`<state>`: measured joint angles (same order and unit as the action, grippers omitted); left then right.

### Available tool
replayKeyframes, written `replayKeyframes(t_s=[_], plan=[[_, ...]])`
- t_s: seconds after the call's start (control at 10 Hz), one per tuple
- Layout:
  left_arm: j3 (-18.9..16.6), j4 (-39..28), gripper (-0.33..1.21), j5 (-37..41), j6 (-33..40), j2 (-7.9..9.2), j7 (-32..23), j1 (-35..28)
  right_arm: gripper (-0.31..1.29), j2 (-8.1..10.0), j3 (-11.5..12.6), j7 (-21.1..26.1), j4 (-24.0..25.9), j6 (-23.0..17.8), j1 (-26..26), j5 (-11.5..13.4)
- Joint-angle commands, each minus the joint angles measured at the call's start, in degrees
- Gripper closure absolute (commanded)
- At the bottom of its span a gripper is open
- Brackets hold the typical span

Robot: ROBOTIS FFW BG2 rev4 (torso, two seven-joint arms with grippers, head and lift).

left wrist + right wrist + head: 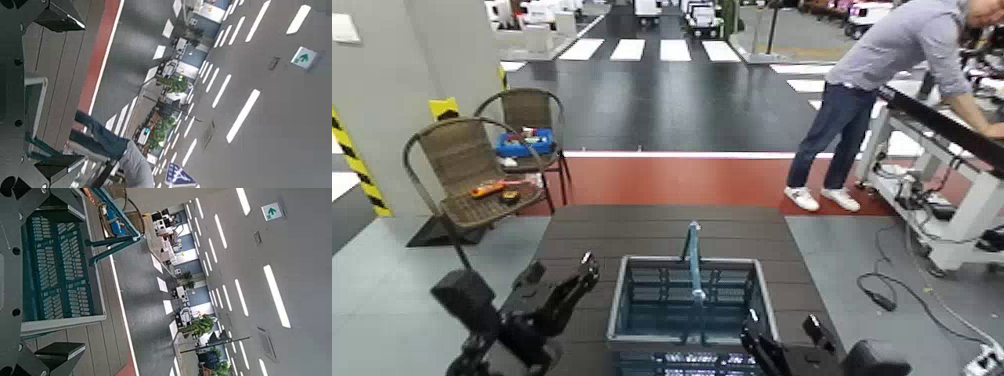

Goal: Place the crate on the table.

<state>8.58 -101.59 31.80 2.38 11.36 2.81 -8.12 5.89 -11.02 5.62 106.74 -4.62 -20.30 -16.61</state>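
Note:
A grey-rimmed crate with teal mesh walls and an upright teal handle stands on the dark slatted table, near its front edge. My left gripper is open and empty, to the left of the crate and apart from it. My right gripper is open and empty at the crate's near right corner. In the right wrist view the crate fills the space between the spread fingers. In the left wrist view the fingers are spread over the table slats, with the crate's edge beside them.
Two wicker chairs holding small tools stand beyond the table's left side. A person leans over a white-framed workbench at the right. Cables lie on the floor to the right. A red floor strip runs behind the table.

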Motion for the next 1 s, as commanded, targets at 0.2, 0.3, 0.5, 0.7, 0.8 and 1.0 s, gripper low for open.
replayKeyframes(t_s=[0.2, 0.3, 0.5, 0.7, 0.8, 1.0], plan=[[-4.88, -4.4, 0.12, -13.52, 3.07, -2.04, -1.76, -9.55, 0.15, 0.0, 0.21, 0.0, 0.04, -0.56, -0.27, 0.0], [-5.85, -5.19, 0.12, -15.37, 3.07, -2.48, -1.85, -11.48, 0.15, 0.09, 0.29, 0.0, 0.04, -0.74, -0.36, 0.0], [-6.99, -6.78, 0.12, -18.79, 3.07, -3.18, -1.76, -14.91, 0.15, 0.09, 0.38, 0.0, 0.13, -0.83, -0.53, 0.08], [-6.91, -6.78, 0.12, -21.52, 4.12, -3.36, -1.76, -15.88, 0.15, 0.09, 0.47, 0.0, 0.22, -0.83, -0.62, 0.08], [-6.82, -6.51, 0.12, -21.96, 4.39, -3.27, -1.58, -15.88, 0.15, 0.09, 0.38, 0.0, 0.22, -0.74, -0.62, 0.08], [-6.73, -6.42, 0.11, -22.22, 4.92, -3.36, -1.58, -15.88, 0.15, 0.09, 0.47, 0.0, 0.22, -0.74, -0.62, 0.08]])
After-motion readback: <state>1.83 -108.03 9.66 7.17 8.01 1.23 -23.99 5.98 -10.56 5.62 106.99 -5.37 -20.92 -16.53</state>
